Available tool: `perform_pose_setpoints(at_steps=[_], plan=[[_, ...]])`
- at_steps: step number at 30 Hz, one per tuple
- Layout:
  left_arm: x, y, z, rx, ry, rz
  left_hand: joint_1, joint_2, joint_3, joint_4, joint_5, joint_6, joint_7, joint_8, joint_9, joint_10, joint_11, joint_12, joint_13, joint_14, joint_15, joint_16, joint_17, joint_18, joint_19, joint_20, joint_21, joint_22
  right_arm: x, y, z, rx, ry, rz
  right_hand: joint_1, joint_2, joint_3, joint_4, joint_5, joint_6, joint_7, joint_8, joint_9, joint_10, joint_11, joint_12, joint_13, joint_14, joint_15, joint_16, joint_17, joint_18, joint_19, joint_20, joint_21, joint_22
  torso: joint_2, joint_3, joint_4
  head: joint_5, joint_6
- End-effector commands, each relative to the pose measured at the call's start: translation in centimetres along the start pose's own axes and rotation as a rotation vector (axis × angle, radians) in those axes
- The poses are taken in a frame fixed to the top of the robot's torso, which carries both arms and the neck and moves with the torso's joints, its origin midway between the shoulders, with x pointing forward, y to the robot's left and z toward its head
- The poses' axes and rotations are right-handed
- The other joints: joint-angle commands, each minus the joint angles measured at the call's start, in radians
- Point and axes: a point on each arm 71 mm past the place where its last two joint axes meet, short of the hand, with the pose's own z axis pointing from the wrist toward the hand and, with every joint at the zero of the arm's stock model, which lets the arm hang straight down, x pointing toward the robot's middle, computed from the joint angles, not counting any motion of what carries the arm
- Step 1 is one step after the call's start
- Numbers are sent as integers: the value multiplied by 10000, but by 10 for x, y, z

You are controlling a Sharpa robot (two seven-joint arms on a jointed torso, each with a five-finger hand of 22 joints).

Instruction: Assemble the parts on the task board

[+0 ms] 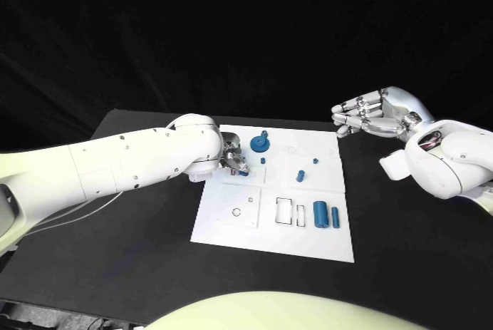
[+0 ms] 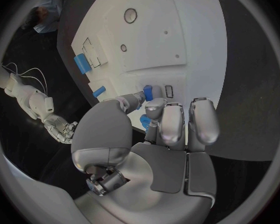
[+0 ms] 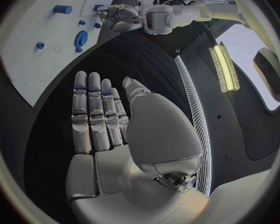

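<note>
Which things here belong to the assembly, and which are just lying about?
Job: task board; blue parts on it, e.g. gear-like part, large cylinder, slim pin; left hand pinching a small blue part.
Lying about: nothing but the black table; right hand idle.

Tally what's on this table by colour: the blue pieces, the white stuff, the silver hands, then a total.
Blue parts lying free: 8 (toothed disc, four small pegs, short cylinder, wide cylinder, slim cylinder)
Blue part pinched by the left hand: 1
White task board: 1
Silver hands: 2, counting the right hand
Total: 12
</note>
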Motion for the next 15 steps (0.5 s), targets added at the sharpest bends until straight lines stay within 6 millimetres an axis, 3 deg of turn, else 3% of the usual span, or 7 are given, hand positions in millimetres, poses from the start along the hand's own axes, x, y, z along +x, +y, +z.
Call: perform_pose_setpoints(at_steps=[1, 7, 15], plan=[[8, 0, 2, -82, 770, 341, -133, 18, 1502, -1441, 13, 33, -81, 39, -16, 51, -22, 19, 14, 137, -80, 53, -10, -172, 85, -21, 47, 20, 1, 0, 0, -25, 80, 28, -109, 13, -18, 35, 34, -64, 21, -22, -16, -58, 8, -4, -10, -40, 2, -33, -14, 70, 7, 39, -64, -10, 0, -1, -1, 3, -12], [8, -3, 7, -146, 895, 296, -140, 134, 1542, -1438, 24, 43, -96, 55, -5, 69, -41, 36, 41, 136, -95, 49, -17, -177, 98, -34, 60, 46, 1, 1, 0, -29, 94, 31, -109, 13, -18, 35, 34, -64, 21, -22, -16, -58, 8, -4, -10, -40, 2, -33, -14, 70, 7, 39, -64, -10, 2, 3, -23, -2, -9], [9, -7, 9, -146, 1137, 253, -125, 217, 1591, -1470, 27, 37, -98, 72, 9, 58, -48, 22, 20, 136, -104, 50, -16, -177, 101, -45, 62, 51, 1, 1, 0, -28, 101, 32, -111, 20, -10, 35, 58, -58, 14, -17, -16, -54, 1, -1, -8, -37, -2, -29, -13, 72, 14, 38, -66, -27, -4, 2, -1, -42, -51]])
